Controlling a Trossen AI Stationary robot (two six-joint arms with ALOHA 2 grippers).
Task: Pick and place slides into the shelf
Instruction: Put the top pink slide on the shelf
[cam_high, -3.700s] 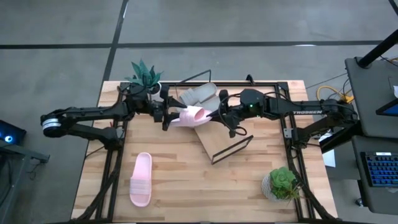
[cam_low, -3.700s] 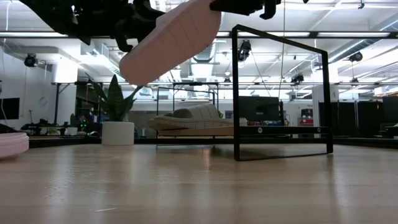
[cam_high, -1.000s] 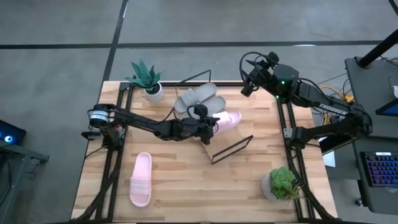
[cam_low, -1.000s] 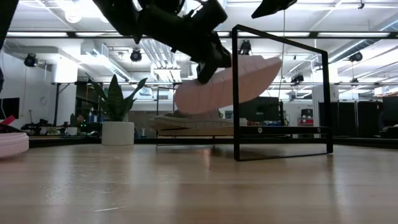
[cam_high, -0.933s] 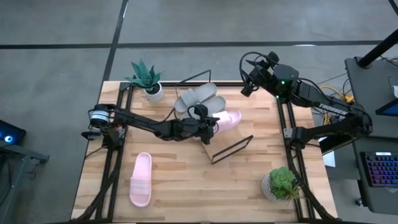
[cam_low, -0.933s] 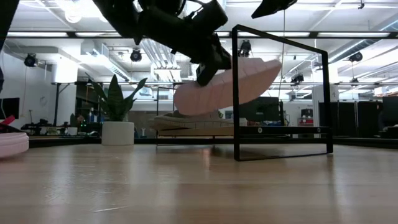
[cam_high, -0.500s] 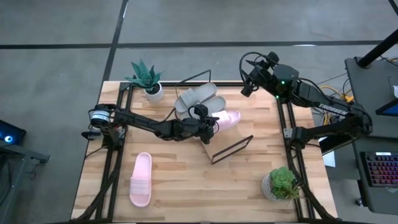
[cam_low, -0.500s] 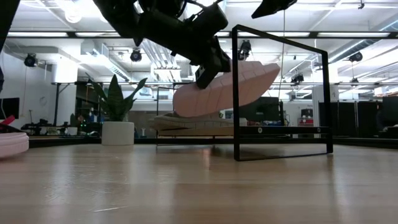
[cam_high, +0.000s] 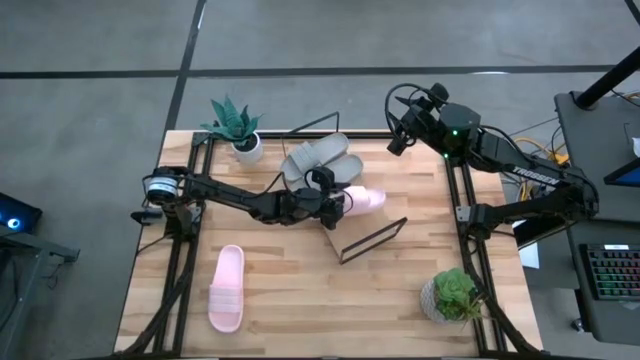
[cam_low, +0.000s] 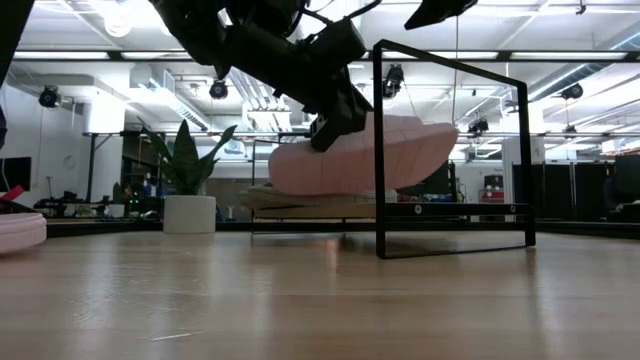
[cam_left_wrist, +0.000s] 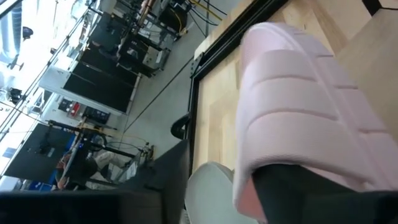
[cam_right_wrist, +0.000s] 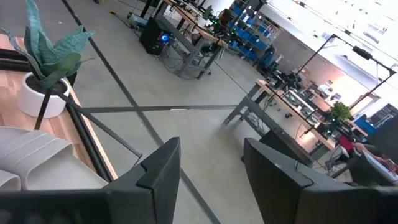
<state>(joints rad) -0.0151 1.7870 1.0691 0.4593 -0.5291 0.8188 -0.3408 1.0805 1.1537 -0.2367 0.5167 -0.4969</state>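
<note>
From above, the left gripper is reaching over the shelf, setting a pink slide beside the two grey slides; the second pink slide is lying near-left on the table. Low down, the pink slide is still held above the board and the jaws look to be loosening, though I cannot tell for sure. The left wrist is showing the strap just ahead. The right gripper is waiting far right, jaws spread, empty. Next, I'd say: let go fully, lift clear, fetch the last pink one
</note>
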